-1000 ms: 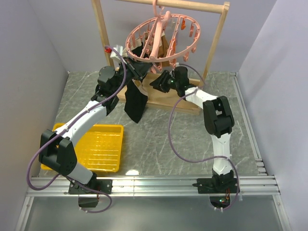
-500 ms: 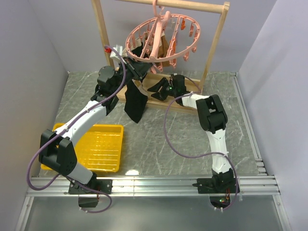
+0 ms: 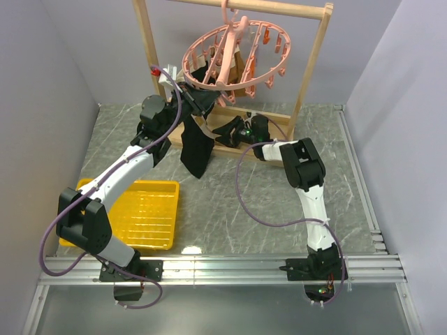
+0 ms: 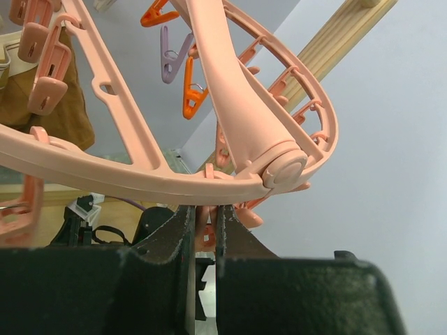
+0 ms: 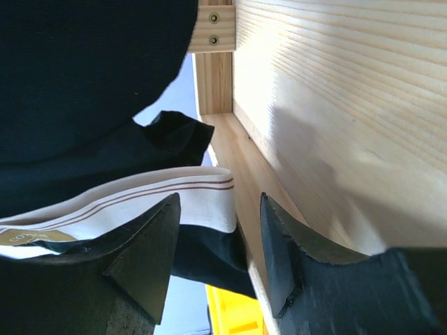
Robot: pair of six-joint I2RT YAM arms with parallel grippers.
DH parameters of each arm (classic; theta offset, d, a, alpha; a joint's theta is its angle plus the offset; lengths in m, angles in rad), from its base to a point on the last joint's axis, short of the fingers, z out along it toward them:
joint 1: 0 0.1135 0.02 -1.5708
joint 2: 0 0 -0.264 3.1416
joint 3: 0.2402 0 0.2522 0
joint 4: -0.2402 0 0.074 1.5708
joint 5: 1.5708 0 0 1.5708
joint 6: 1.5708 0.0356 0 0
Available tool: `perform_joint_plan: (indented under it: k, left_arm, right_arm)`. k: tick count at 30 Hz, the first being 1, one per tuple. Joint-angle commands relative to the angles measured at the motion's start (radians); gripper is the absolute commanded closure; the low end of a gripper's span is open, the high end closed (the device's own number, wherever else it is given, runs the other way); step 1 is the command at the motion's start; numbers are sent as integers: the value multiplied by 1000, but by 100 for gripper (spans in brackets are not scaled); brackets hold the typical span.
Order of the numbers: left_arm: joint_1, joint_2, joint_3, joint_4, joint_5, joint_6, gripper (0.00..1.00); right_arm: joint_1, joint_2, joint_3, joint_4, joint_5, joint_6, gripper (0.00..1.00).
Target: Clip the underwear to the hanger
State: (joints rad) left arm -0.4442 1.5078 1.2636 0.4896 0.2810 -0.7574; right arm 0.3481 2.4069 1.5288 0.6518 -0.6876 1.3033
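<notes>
The left pincer is pressing up against the underside of the hanger, at the near-left part of its oval ring. Its jaws are standing almost together, with only a thin pinkish sliver showing between them, and it is gripping a pink peg of the hanger.

The underwear is hanging from the hanger as a long black fold, with a tan-pink band showing near the top. It is dangling in front of the base of the wooden rack, over the middle of the far edge of the bench. Whether its lower end is touching the bench cannot be told, nor whether any peg is biting on the fabric.

The hanger is hanging tilted by its hook from the rack's top bar, and small pegs are dangling around its ring.

The right pincer is reaching in low, just beside the rack's base rail. Its jaws are standing well apart and are gripping nothing. The underwear is hanging just ahead of its fingertips, and the cream-white band of that garment is showing between the two fingers.

A yellow tray is sitting at the near-left corner of the bench, well apart from both pincers.
</notes>
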Motion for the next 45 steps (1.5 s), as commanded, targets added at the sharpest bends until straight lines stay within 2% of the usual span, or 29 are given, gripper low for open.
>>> perform_joint_plan:
  k: [1, 7, 16, 19, 25, 28, 29, 33, 38, 42, 43, 45]
  left_arm:
    - [6, -38, 33, 20, 21, -17, 100]
    - [9, -38, 22, 37, 23, -30, 100]
    - [18, -38, 13, 27, 18, -45, 100]
    - [21, -35, 14, 24, 18, -51, 100]
    - [24, -34, 14, 21, 21, -45, 100]
    - [25, -37, 13, 21, 20, -40, 100]
    - [27, -37, 11, 20, 17, -37, 100]
    - [32, -46, 0, 0, 9, -28, 100]
    - [36, -60, -12, -35, 0, 0, 100]
    - [38, -58, -3, -71, -9, 15, 100]
    - [38, -57, -1, -75, -12, 16, 100]
    - [38, -55, 0, -89, -17, 21, 100]
  right_arm:
    - [-1, 29, -4, 118, -26, 59, 44]
    - [6, 64, 1, 172, -20, 103, 45]
    - [25, 104, 13, 348, -33, 192, 51]
    - [26, 115, 14, 406, -43, 220, 58]
    - [25, 89, -65, 557, -49, 257, 80]
    - [19, 25, -127, 624, -59, 245, 96]
    - [19, 9, -151, 631, -64, 225, 99]
    - [2, -113, -216, 574, -95, 88, 100]
    - [-9, -366, -326, 325, -122, -272, 100]
    - [-8, -471, -375, 198, -150, -425, 100]
    - [-6, -509, -375, 89, -141, -531, 100]
    - [-6, -557, -384, -9, -122, -655, 100]
